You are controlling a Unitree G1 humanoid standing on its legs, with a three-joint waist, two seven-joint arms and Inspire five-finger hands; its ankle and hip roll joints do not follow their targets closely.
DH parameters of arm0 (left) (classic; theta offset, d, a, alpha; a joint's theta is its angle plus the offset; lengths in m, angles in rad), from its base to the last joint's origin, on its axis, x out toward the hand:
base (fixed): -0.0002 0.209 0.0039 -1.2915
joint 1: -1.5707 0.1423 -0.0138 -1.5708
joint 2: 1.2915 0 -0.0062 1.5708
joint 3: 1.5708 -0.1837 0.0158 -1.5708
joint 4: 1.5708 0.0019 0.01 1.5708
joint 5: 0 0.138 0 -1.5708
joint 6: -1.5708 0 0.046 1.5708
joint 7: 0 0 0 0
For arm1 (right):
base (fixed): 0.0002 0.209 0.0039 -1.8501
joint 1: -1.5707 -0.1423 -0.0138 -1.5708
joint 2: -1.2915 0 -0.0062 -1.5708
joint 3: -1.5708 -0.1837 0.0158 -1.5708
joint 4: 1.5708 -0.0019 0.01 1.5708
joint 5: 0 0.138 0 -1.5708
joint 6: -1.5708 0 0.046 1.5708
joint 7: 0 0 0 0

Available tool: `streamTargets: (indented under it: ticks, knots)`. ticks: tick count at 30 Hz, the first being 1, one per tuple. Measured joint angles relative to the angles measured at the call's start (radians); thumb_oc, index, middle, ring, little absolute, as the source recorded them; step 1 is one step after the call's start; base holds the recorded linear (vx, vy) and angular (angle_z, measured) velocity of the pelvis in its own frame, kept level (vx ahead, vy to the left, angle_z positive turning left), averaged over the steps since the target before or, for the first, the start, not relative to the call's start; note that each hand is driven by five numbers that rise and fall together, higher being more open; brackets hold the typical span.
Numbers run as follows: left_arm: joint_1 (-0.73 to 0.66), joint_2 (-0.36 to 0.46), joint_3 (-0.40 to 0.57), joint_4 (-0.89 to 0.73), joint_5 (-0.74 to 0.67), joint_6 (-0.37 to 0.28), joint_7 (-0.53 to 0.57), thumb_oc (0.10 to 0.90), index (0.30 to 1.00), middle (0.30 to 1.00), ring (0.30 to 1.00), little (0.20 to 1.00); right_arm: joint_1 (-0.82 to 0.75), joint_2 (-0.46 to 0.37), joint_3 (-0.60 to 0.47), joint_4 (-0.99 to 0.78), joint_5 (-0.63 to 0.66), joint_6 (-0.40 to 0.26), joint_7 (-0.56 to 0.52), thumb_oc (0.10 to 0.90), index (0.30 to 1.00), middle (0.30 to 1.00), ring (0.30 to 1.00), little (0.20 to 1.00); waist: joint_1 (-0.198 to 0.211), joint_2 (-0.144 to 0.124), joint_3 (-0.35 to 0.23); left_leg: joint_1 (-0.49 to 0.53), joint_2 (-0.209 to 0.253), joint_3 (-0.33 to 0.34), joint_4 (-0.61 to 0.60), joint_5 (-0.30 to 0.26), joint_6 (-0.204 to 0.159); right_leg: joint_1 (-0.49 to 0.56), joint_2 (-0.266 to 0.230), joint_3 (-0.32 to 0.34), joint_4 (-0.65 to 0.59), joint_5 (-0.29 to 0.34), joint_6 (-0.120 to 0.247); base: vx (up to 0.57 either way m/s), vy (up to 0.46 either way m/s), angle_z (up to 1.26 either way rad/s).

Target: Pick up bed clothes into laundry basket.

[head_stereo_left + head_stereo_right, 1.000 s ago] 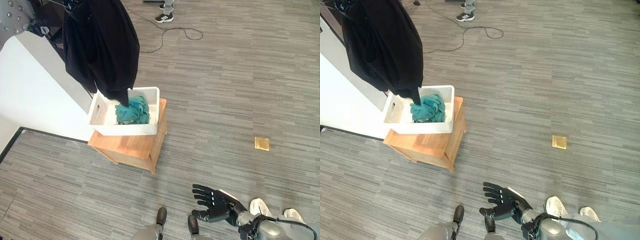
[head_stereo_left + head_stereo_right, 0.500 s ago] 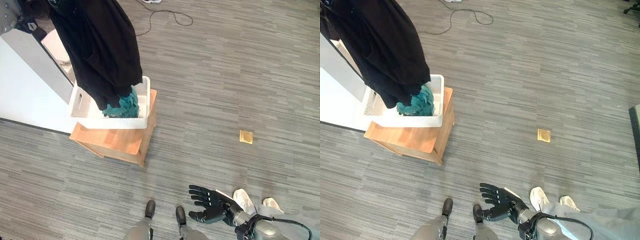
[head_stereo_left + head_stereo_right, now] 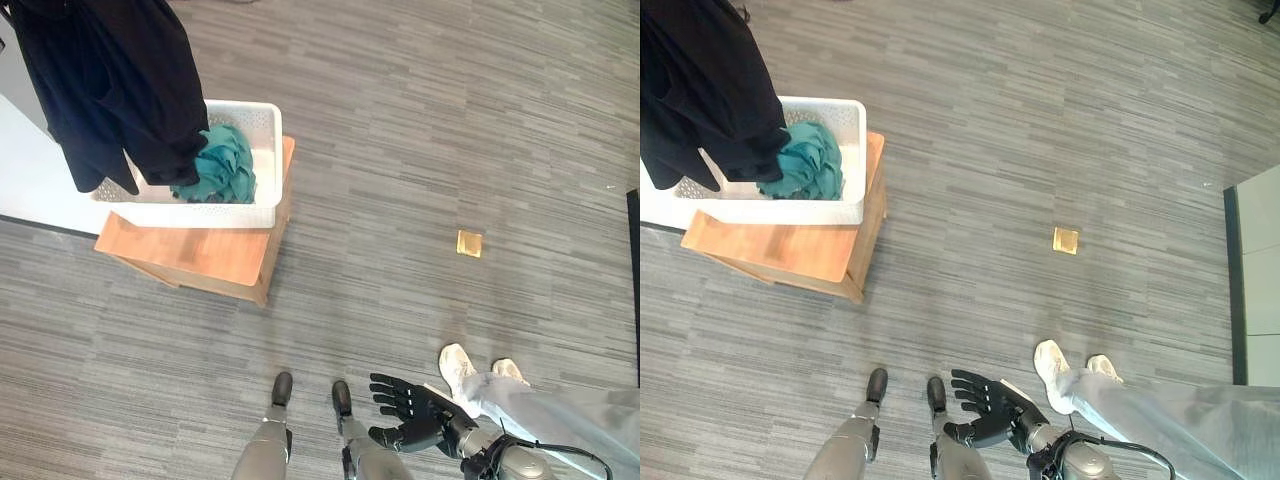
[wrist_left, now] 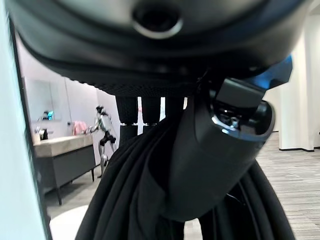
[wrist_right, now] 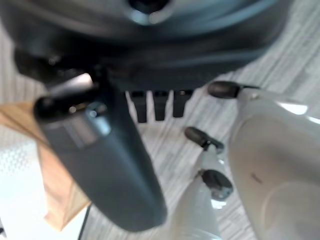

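Where left hand [image 4: 220, 150] fingers [image 4: 137, 110] apparently curl: black garment [image 3: 110, 80], draped over white basket [image 3: 262, 130]; right hand [image 3: 410, 420] fingers spread.

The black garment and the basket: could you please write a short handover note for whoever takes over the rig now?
Left hand: fingers and thumb shut on the black garment, which hangs over the basket's left side.
Right hand: open, empty, well above the floor.
White basket sits on the wooden stand; a teal cloth is already inside.
Left to do: lower the black garment into the basket and release.
A person is close to the right hand.
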State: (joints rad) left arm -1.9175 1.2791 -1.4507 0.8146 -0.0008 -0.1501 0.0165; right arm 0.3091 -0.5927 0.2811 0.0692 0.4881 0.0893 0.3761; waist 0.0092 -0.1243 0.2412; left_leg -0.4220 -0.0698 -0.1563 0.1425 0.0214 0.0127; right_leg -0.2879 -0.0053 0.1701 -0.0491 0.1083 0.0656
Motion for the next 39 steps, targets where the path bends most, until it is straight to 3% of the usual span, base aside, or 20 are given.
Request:
streamTargets:
  ticks: [8, 13, 17, 27, 28, 39]
  knots:
    - [0.038, -0.010, 0.003, 0.016, 0.001, 0.008, 0.023, 0.400, 0.300, 0.300, 0.300, 0.300, -0.004, 0.013, 0.016, 0.003, 0.029, -0.030, -0.012, 0.800, 0.900, 0.900, 0.900, 0.900, -0.027, -0.051, 0.024, -0.081, 0.008, 0.006, 0.053, -0.010, 0.005, -0.060, 0.012, 0.006, -0.003, 0.044, 0.023, 0.00, 0.010, -0.05]
    - [0.044, -0.037, 0.015, 0.053, 0.005, 0.028, 0.039, 0.400, 0.300, 0.300, 0.300, 0.300, 0.003, 0.013, 0.024, 0.002, 0.042, -0.052, -0.013, 0.800, 0.900, 0.900, 0.900, 0.900, -0.059, -0.114, 0.026, -0.125, 0.027, 0.041, 0.065, -0.018, 0.008, -0.111, 0.024, 0.025, -0.010, 0.102, 0.047, 0.00, 0.018, -0.25]
    - [0.050, -0.080, 0.015, 0.051, 0.040, 0.027, 0.039, 0.400, 0.300, 0.300, 0.300, 0.300, 0.007, 0.013, 0.038, 0.003, 0.042, -0.054, -0.012, 0.800, 0.900, 0.900, 0.900, 0.900, -0.082, -0.129, 0.023, -0.157, 0.026, 0.044, 0.083, -0.025, 0.019, -0.137, 0.024, 0.025, -0.009, 0.114, 0.048, 0.00, 0.006, -0.04]
    - [0.054, -0.132, 0.012, 0.111, 0.081, 0.027, 0.041, 0.400, 0.300, 0.300, 0.300, 0.300, 0.006, 0.013, 0.037, 0.001, 0.046, -0.072, -0.012, 0.800, 0.900, 0.900, 0.900, 0.900, -0.098, -0.131, 0.023, -0.159, 0.041, 0.050, 0.072, -0.023, 0.027, -0.146, 0.035, 0.026, -0.025, 0.153, 0.052, 0.00, 0.008, -0.06]
    - [0.072, -0.134, 0.040, 0.126, 0.081, 0.026, 0.042, 0.800, 0.900, 0.900, 0.900, 0.900, 0.006, 0.013, 0.038, 0.002, 0.046, -0.072, -0.012, 0.800, 0.900, 0.900, 0.900, 0.900, -0.101, -0.131, 0.023, -0.158, 0.038, 0.049, 0.069, -0.023, 0.027, -0.147, 0.035, 0.026, -0.025, 0.153, 0.052, -0.03, 0.031, -0.01]
    - [0.106, -0.162, 0.043, 0.116, 0.094, 0.048, 0.035, 0.800, 0.900, 0.900, 0.900, 0.900, 0.004, 0.013, 0.049, 0.004, 0.046, -0.078, -0.012, 0.800, 0.900, 0.900, 0.900, 0.900, -0.091, -0.130, 0.024, -0.155, 0.040, 0.045, 0.064, -0.022, 0.027, -0.139, 0.035, 0.025, -0.039, 0.153, 0.051, -0.01, -0.003, 0.00]
